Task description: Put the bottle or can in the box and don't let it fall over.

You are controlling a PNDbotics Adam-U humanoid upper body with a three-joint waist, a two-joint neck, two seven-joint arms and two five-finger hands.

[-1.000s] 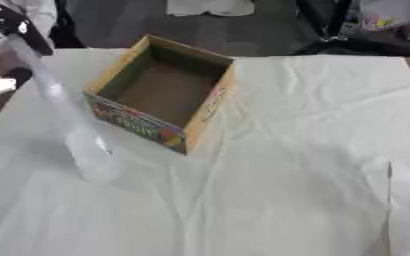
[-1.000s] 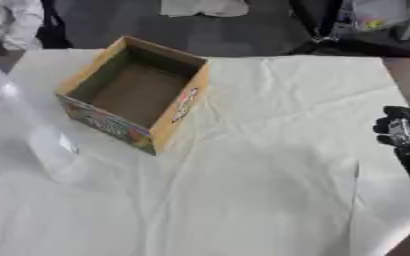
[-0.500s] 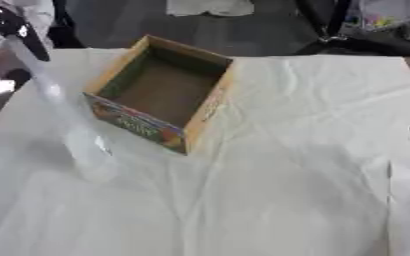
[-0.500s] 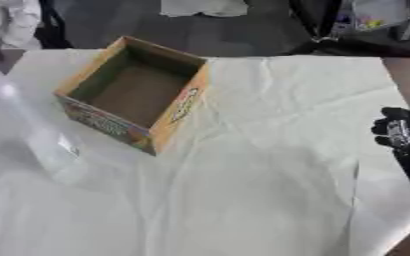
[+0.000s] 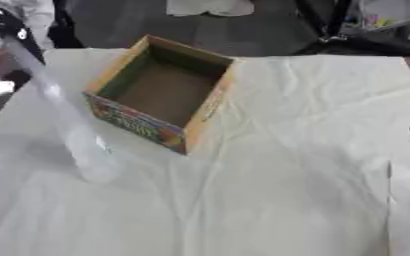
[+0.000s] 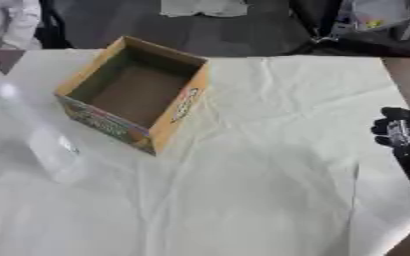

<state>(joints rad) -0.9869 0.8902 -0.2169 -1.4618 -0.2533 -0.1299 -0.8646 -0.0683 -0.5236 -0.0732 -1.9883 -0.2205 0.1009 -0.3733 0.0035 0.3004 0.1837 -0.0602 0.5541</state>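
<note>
An open cardboard box (image 5: 165, 92) with a colourful printed side stands on the white cloth, left of centre, and it is empty inside. A tall clear plastic bottle (image 5: 73, 135) stands on the cloth just left of the box; its base is near the box's front corner and its top reaches toward the upper left. My left hand (image 5: 0, 27) shows as a dark blurred shape at the bottle's top, and its hold is unclear. My right hand (image 6: 399, 131) rests at the right edge, far from the box, fingers relaxed and holding nothing.
The white cloth (image 5: 278, 190) covers the table and is wrinkled. Beyond the far edge are a dark floor, a white object (image 5: 207, 6) and chair legs. A person in white (image 6: 12, 20) stands at the far left corner.
</note>
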